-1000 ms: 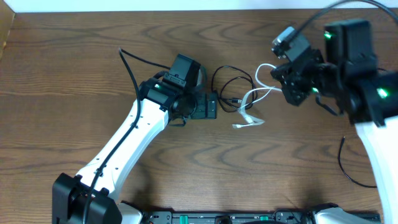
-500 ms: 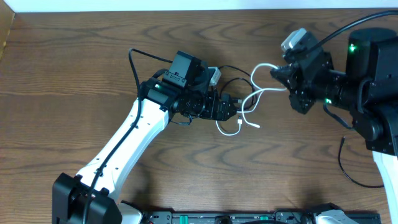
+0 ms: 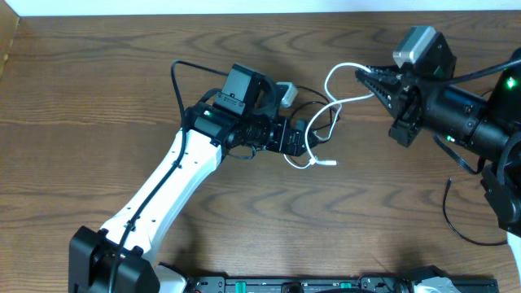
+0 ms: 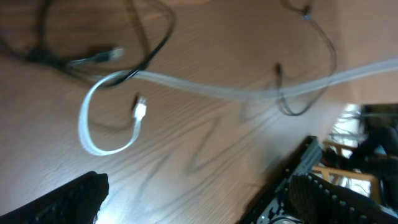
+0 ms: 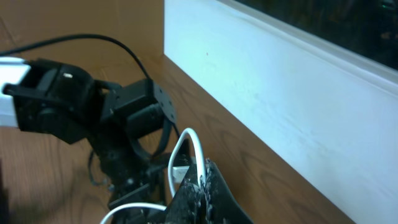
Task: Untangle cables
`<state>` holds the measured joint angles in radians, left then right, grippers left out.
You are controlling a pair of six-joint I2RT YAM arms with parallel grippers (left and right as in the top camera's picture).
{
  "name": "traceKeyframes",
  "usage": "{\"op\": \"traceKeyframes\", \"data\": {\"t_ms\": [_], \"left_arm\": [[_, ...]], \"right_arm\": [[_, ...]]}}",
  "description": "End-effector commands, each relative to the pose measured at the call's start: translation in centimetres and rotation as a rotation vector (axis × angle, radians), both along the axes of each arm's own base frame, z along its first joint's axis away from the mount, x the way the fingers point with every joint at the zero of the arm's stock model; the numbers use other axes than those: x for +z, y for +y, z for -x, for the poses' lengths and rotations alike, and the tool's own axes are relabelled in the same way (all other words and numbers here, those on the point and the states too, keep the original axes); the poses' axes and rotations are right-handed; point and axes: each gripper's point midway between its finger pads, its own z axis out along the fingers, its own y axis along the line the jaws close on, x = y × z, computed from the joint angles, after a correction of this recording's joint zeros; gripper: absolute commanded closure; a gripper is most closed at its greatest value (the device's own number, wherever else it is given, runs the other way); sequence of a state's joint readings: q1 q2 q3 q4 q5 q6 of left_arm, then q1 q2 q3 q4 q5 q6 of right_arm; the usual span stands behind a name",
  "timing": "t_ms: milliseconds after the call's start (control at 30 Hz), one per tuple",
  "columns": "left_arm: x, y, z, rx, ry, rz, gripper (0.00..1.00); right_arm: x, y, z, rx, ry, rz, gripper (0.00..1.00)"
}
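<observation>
Untangling at mid-pull: my left claw [image 3: 299, 138] stands spread and empty low over the counter [image 3: 98, 98], with the black cable [image 4: 166, 36] and the white cable [image 3: 346, 101] crossing just ahead of its tips, the white plug [image 3: 327, 162] beside them. Farther right, my right claw [image 3: 368, 81] is clamped on the white cable's loop. Done well, I judge, the left grips the white cable while the right draws away slowly, watching the crossing for snags.

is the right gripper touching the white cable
Touching. In the overhead view the white cable loops straight into the tips of the right gripper, and the right wrist view shows its loop ending pinched between the fingers.
</observation>
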<state>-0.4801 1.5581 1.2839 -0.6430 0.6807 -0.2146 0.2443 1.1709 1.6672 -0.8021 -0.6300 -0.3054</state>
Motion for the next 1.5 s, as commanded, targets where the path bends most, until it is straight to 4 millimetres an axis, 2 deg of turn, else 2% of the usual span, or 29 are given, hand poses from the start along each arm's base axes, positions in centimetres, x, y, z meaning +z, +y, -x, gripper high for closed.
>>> {"op": "traceKeyframes", "data": {"t_ms": [0,267,433,467,533,600,633,767,900,933,1067,1100,1133,1233,1300,1367,1467], "left_arm": [[1.3,-2.1,1.1,-0.13,-0.042,0.106,0.02],[4.1,-4.7,1.0,-0.217,-0.152,0.236,0.02],[4.8,-5.1,0.8,-0.231,-0.182,0.264,0.03],[4.8,-5.1,0.8,-0.231,-0.187,0.265,0.19],[5.0,-5.2,0.6,-0.229,-0.199,0.266,0.64],[5.2,-5.3,0.3,-0.228,-0.214,0.272,0.9],[5.4,-5.2,0.2,-0.227,-0.223,0.276,0.93],[6.8,-4.9,-0.3,-0.216,-0.279,0.298,0.93],[10.9,-4.4,-0.5,-0.192,-0.384,0.365,0.92],[12.1,-4.4,-0.3,-0.186,-0.408,0.387,0.93],[18.4,-3.7,0.9,-0.166,-0.54,0.51,0.93],[20.8,-3.4,1.6,-0.155,-0.58,0.56,0.92],[22.2,-3.1,2.0,-0.151,-0.608,0.591,0.92],[25.2,-2.5,3.3,-0.144,-0.661,0.657,0.92],[25.8,-2.2,3.7,-0.145,-0.673,0.665,0.92],[25.3,-2.2,3.8,-0.142,-0.648,0.652,0.93],[22.8,-2.4,3.3,-0.137,-0.57,0.591,0.93]], "right_arm": [[0.9,0.6,0.3,0.028,0.005,-0.041,0.99],[5.2,0.5,0.6,0.023,-0.136,-0.132,0.99],[7.1,0.4,0.9,0.022,-0.193,-0.175,0.99],[7.5,0.3,1.1,0.021,-0.21,-0.179,0.99],[8.1,-0.1,1.0,-0.012,-0.236,-0.182,0.99],[8.5,-1.1,0.6,-0.086,-0.255,-0.182,0.99],[8.6,-1.9,0.2,-0.143,-0.26,-0.178,0.99],[7.9,-6.1,-1.8,-0.416,-0.235,-0.153,0.99],[6.0,-10.9,-3.3,-0.679,-0.159,-0.131,0.99],[5.6,-11.6,-3.4,-0.709,-0.147,-0.119,0.99],[3.6,-13.2,-4.2,-0.77,-0.082,-0.075,0.99],[2.9,-13.4,-4.5,-0.778,-0.059,-0.062,0.99],[2.4,-13.4,-4.7,-0.781,-0.042,-0.052,0.99],[0.8,-13.0,-5.2,-0.761,0.015,-0.026,0.99],[-0.4,-12.4,-5.4,-0.733,0.061,-0.01,0.99],[-1.8,-11.9,-5.5,-0.707,0.114,0.009,0.99],[-4.1,-11.7,-5.5,-0.693,0.203,0.048,0.99]]}}
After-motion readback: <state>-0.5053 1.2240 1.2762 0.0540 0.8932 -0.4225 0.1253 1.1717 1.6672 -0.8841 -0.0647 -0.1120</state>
